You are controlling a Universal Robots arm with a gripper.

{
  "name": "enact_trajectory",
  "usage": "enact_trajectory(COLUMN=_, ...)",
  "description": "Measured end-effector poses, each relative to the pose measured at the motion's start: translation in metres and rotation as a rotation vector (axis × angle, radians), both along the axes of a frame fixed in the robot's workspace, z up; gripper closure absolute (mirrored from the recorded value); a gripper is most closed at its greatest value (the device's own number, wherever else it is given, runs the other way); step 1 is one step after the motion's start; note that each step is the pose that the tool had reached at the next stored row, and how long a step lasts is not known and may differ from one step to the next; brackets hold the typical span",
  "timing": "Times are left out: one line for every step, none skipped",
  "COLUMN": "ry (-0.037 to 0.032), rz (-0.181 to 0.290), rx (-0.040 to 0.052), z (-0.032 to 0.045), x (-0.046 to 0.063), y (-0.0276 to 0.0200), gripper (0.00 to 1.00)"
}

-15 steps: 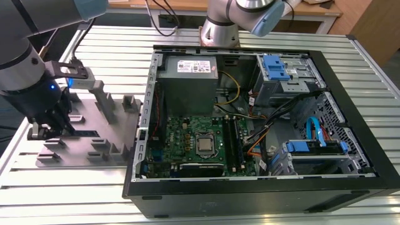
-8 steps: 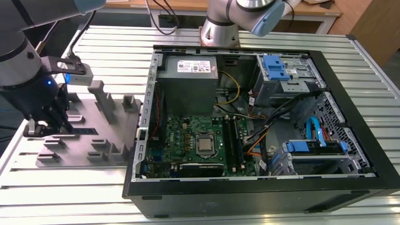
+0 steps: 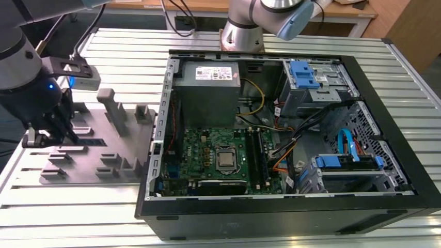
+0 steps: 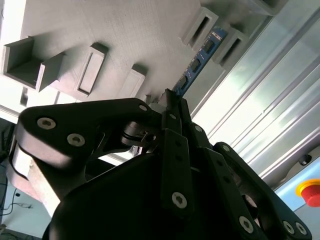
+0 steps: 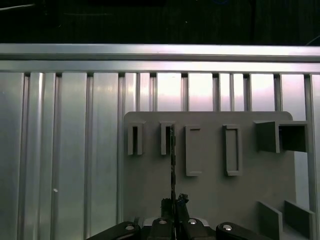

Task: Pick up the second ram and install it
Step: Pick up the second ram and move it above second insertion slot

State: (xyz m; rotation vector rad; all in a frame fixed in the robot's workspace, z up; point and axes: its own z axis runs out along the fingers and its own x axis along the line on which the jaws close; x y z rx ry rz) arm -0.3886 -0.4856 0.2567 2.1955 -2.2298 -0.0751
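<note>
Memory stick, the second ram [image 4: 200, 57]: thin, light and stiff but brittle, so best held by its board edges, not the chips. The gripper [image 4: 172, 100] looks pinched on one end, with the stick edge-on over the grey fixture block [image 5: 210, 190]. Slot posts crowd both sides; the open computer case [image 3: 276, 217] stands well apart.

Fixture [image 3: 90, 155]: plain grey. Table [image 3: 69, 217]: silver, ribbed in long slats. Case [image 3: 276, 219]: black. Motherboard [image 3: 206, 150]: green. Drive latch [image 3: 303, 75]: blue. Ram [image 4: 201, 56]: dark board, bluish sheen, row of black chips. Gripper [image 4: 172, 102]: matte black, silver screws. Button [image 4: 310, 192]: red on yellow.
</note>
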Motion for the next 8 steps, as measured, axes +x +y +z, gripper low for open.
enact_trajectory(ry=0.0, rz=0.0, rx=0.0, z=0.0008, x=0.0, y=0.0, gripper=0.89)
enact_trajectory(ry=-0.0001, rz=0.0, rx=0.0, z=0.0016, x=0.0, y=0.0, gripper=0.89)
enact_trajectory(ry=-0.0001, rz=0.0, rx=0.0001, z=0.0024, x=0.0, y=0.0, gripper=0.89)
enact_trajectory(ry=0.0, rz=0.0, rx=0.0, z=0.0031, x=0.0, y=0.0, gripper=0.89)
enact_trajectory(ry=-0.0001, rz=0.0, rx=0.0001, z=0.0037, x=0.0, y=0.0, gripper=0.89)
enact_trajectory(ry=-0.0003, rz=0.0, rx=0.0002, z=0.0039, x=0.0, y=0.0, gripper=0.89)
enact_trajectory(ry=-0.0002, rz=0.0, rx=0.0002, z=0.0043, x=0.0, y=0.0, gripper=0.89)
enact_trajectory(ry=-0.0002, rz=0.0, rx=0.0002, z=0.0047, x=0.0, y=0.0, gripper=0.89)
